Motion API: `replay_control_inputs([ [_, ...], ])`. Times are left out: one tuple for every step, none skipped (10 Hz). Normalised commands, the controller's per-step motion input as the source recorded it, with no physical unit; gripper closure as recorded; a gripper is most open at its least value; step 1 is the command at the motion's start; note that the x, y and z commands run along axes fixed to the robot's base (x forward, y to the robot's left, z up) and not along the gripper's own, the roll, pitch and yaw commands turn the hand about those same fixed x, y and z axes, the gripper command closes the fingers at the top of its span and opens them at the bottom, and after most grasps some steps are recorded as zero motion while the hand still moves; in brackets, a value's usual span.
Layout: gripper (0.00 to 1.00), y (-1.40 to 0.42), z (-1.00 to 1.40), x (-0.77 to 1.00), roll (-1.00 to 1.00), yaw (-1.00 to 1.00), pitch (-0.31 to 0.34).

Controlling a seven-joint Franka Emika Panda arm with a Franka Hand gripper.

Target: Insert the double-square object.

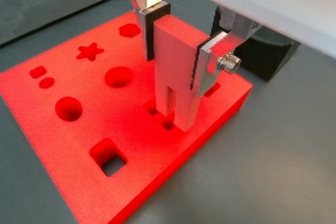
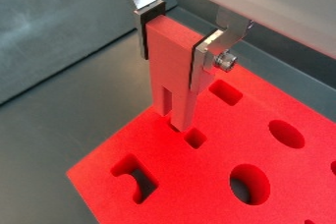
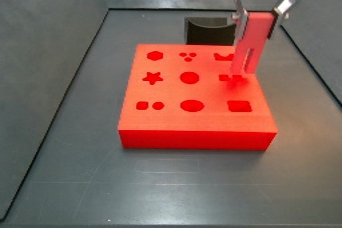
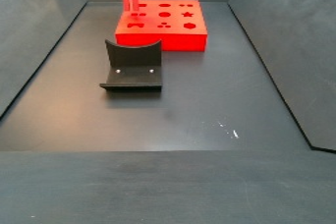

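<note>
Above the matte block (image 1: pixel 79 120), gripper (image 1: pixel 182 33) clamps double-square object (image 1: pixel 176 76).

The gripper (image 1: pixel 182 43) points straight down, its two flat silver fingers closed on the upper part of the double-square object (image 1: pixel 178 85), one finger pressed to each opposite face. In both wrist views the dark pads sit flush against the bar, and a screw head shows on the outer side of one finger (image 2: pixel 218 53). In a side view the gripper (image 3: pixel 259 19) hangs vertical under the pale wrist housing, over the far right part of the scene. In the remaining side view only the held bar shows at the upper edge.
</note>
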Motion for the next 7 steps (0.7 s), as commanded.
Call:
replay_control_inputs([
  [1.0,-0.06,-0.23,-0.1,0.03,-0.03,0.004],
  [1.0,-0.07,-0.19,-0.22,0.03,-0.06,0.03],
  [1.0,-0.08,-0.1,-0.25,0.01,-0.11,0.036],
  [1.0,-0.01,-0.13,-0.1,0.0,-0.08,0.0],
  [1.0,0.0,-0.17,0.0,0.0,-0.03,0.0],
  [1.0,0.12,-0.27,0.0,0.01,0.0,0.0],
  [1.0,0.16,-0.27,0.0,0.01,0.0,0.0],
])
